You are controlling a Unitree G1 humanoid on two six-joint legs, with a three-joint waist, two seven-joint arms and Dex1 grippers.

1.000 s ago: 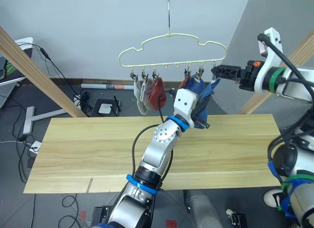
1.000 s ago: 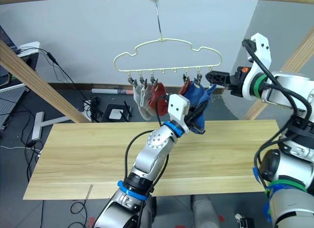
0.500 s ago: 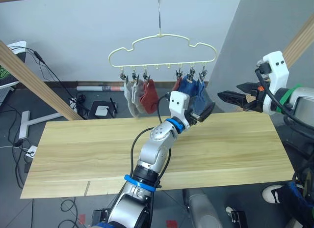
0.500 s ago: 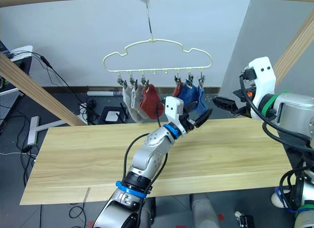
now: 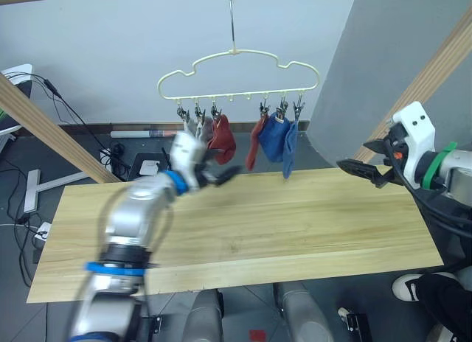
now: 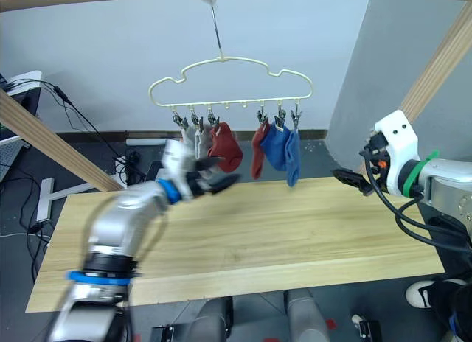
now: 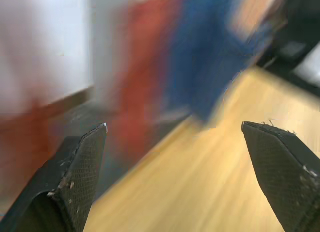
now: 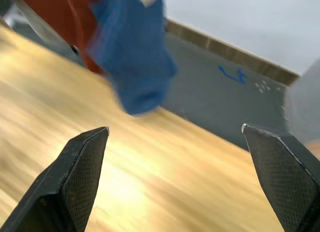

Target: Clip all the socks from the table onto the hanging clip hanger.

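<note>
All six socks hang from the clip hanger (image 5: 237, 77) now, two grey ones (image 5: 198, 128) and a red one (image 5: 222, 138) bunched at its left end, another red (image 5: 254, 143) and the two blue ones (image 5: 279, 139) toward the right, each pinched by a clip so it dangles clear of the table (image 5: 295, 224), whose top has no sock lying on it. So by my reading the job looks finished. The left gripper (image 5: 221, 171) hangs over the table just below the grey and red socks, fingers spread apart and holding nothing; its wrist view shows both pads wide with red and blue fabric beyond. The right gripper (image 5: 352, 167) sits over the table's right end, well apart from the hanger, fingers also apart and empty. Around us: slanted wooden frame poles (image 5: 44, 121) on either side, cables and a power strip (image 5: 156, 164) on the floor behind. Nothing stands between the arms and the hanger, though the dangling socks hang low near the left fingers and could snag.
</note>
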